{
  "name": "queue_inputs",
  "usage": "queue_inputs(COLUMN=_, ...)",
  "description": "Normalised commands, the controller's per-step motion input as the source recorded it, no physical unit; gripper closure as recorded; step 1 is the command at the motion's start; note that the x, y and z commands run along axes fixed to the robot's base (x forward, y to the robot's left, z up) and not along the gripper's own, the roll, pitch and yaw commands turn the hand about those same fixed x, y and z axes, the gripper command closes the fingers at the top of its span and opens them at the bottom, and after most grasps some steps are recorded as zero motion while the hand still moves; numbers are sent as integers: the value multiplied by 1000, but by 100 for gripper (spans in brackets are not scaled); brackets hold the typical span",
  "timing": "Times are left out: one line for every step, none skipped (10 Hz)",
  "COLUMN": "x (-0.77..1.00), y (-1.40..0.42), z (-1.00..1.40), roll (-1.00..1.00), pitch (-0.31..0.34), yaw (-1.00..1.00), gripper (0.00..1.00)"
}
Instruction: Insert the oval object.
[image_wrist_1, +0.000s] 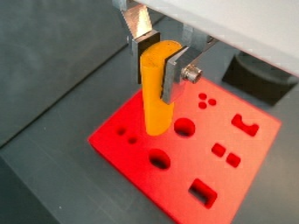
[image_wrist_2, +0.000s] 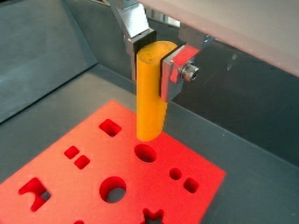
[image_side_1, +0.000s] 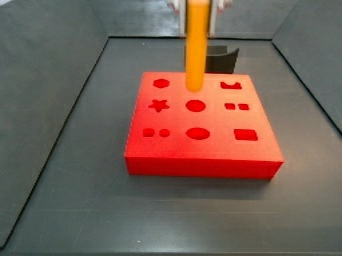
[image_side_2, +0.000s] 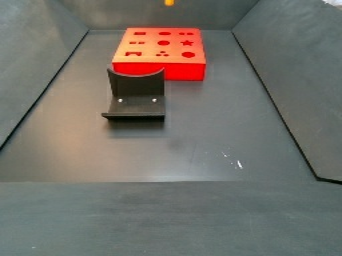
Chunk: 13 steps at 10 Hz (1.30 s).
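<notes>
1 step done: gripper (image_wrist_1: 162, 54) fingers (image_wrist_1: 174, 74) pinch the oval object (image_wrist_1: 156, 92) upright above the red block (image_side_1: 203, 128). Insertion remains; tip hangs clear of the holes.

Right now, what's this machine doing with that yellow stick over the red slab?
The robot arm's tool is shut on the oval object, a long orange-yellow peg, and holds it upright above the red block with its shaped holes. In both wrist views the peg's lower end hangs well above the block's top, near a round hole, not yet inside any. A dark holder stands on the floor in front of the block.
</notes>
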Motion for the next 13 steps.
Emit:
queue_inputs(x=163, y=-20, z=-511, roll=46, pitch=226, yaw=-594, gripper=100)
queue_inputs(x=51, y=-3, z=-471, roll=24, pitch=271, yaw=-651, gripper=100)
queue_inputs(x=91, y=-14, z=-457, roll=20, pitch=203, yaw=-691, gripper=100)
queue_inputs(x=91, y=-37, z=-391, roll=0, pitch=164, yaw=-737, gripper=100)
queue_inputs(x=91, y=-29, z=-323, roll=0, pitch=183, yaw=-731, gripper=100)
queue_inputs(x=20, y=-23, z=-314, roll=0, pitch=196, yaw=-769, gripper=100)
queue_inputs(x=129, y=-43, z=-286, roll=0, pitch=76, yaw=-820, gripper=100)
queue_inputs(x=229, y=-20, z=-171, roll=-10, pitch=0, yaw=-846, gripper=100)
queue_inputs(x=311, y=-20, z=-80, roll=-53, pitch=0, yaw=-789, gripper=100)
queue_inputs(x=329, y=-14, z=-37, roll=-73, pitch=0, yaw=-780, gripper=100)
queue_inputs(x=306, y=-11, z=-46, roll=-70, pitch=0, yaw=-797, gripper=100)
queue_inputs(x=266, y=-20, z=-103, roll=-36, pitch=0, yaw=-829, gripper=100)
queue_inputs(x=197, y=0, z=-83, roll=0, pitch=0, yaw=-869, gripper=100)
